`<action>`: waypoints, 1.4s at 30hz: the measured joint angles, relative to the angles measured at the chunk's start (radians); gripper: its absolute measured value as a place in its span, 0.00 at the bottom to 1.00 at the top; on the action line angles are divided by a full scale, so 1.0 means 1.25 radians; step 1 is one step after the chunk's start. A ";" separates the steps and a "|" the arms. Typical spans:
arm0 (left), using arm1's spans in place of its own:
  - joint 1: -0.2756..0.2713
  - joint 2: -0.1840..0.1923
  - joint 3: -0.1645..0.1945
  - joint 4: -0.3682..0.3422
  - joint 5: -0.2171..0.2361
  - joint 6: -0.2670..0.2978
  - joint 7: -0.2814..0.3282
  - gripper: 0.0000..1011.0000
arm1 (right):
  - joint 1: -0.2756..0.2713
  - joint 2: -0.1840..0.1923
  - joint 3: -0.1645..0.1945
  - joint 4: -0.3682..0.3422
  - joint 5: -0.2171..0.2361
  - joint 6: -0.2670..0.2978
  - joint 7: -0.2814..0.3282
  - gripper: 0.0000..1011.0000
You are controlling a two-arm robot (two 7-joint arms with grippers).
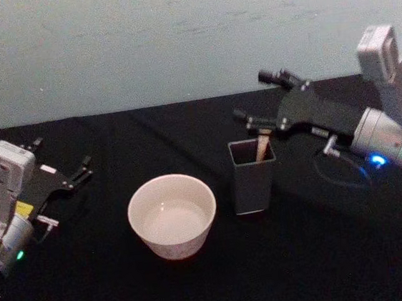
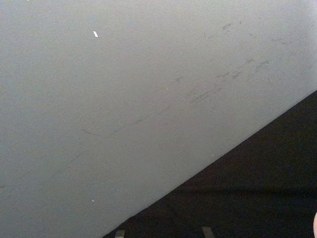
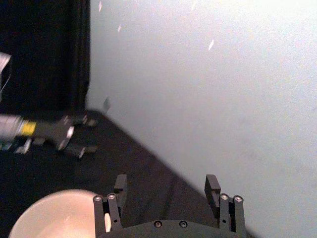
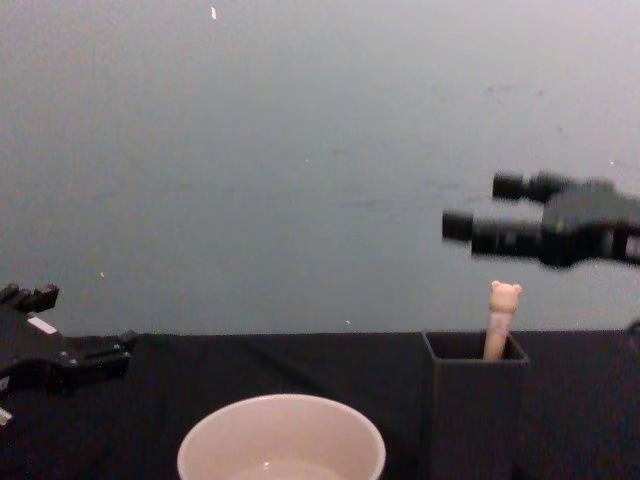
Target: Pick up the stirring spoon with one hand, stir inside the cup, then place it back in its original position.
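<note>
Above the dark holder (image 1: 253,175), where the stirring spoon (image 4: 499,318) stands beside the cup (image 1: 172,214), the right gripper (image 4: 480,209) hovers wide open and empty, so the pickup seems pending: it must descend and close on the bear-topped handle, while the left gripper (image 1: 62,165) idles open.

Dim, soft indoor light, grainy throughout, black worktop (image 1: 202,294) swallowing shadows, right pincer (image 4: 480,208) motion-blurred, pale wall (image 2: 124,99) evenly lit

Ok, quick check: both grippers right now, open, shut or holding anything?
Left gripper: open, empty, low over the table's left side.
Right gripper: open, empty, above the stirring spoon in the holder.
</note>
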 joint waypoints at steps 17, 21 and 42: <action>0.000 0.000 0.000 0.000 0.000 0.000 0.000 0.99 | -0.025 -0.054 0.066 0.023 -0.092 0.140 -0.252 0.99; 0.000 0.000 0.000 0.000 0.000 0.000 0.000 0.99 | -0.035 -0.068 0.070 0.043 -0.097 0.172 -0.267 0.99; 0.000 0.000 0.000 0.000 0.000 0.000 0.000 0.99 | -0.042 -0.090 0.066 0.084 -0.117 0.210 -0.253 0.99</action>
